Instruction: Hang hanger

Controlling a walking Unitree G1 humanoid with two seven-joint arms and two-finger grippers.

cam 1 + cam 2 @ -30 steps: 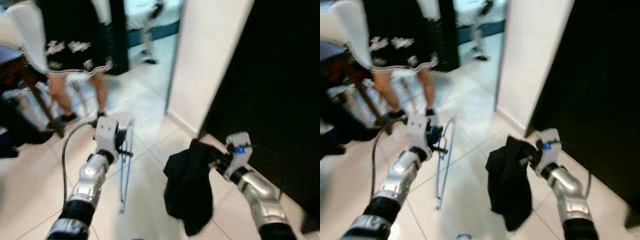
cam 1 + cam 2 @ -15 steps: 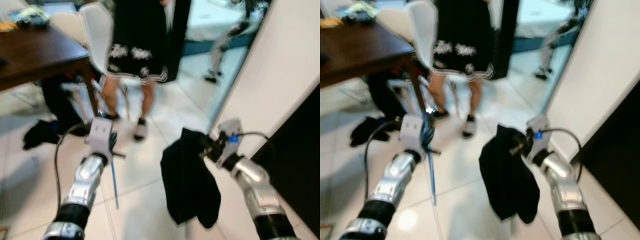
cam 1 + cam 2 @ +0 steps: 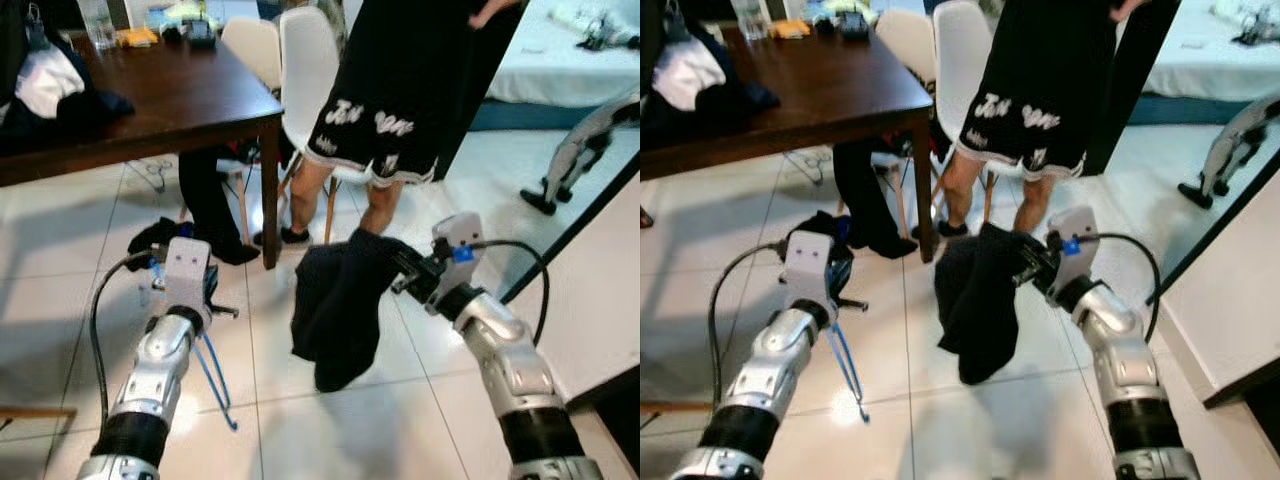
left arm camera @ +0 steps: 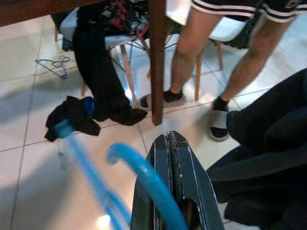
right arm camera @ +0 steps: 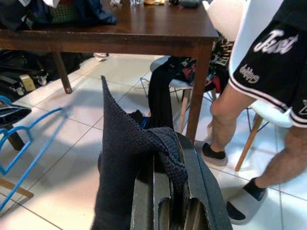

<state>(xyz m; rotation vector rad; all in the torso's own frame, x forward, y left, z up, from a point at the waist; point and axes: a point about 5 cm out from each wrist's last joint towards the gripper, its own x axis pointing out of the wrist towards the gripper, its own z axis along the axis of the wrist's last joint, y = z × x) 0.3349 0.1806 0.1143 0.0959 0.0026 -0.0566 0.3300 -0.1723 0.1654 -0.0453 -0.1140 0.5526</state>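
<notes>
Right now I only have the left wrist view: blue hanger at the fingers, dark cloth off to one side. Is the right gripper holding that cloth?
Observer: Yes. The right gripper is shut on the dark garment, which hangs off it above the tiled floor.
Operator: And the hanger, how does it sit overall?
Observer: The left gripper is shut on the blue hanger, whose body hangs down below that arm toward the floor.
Operator: Anyone close?
Observer: A person in black shorts stands just beyond the garment, beside the dark wooden table.
</notes>
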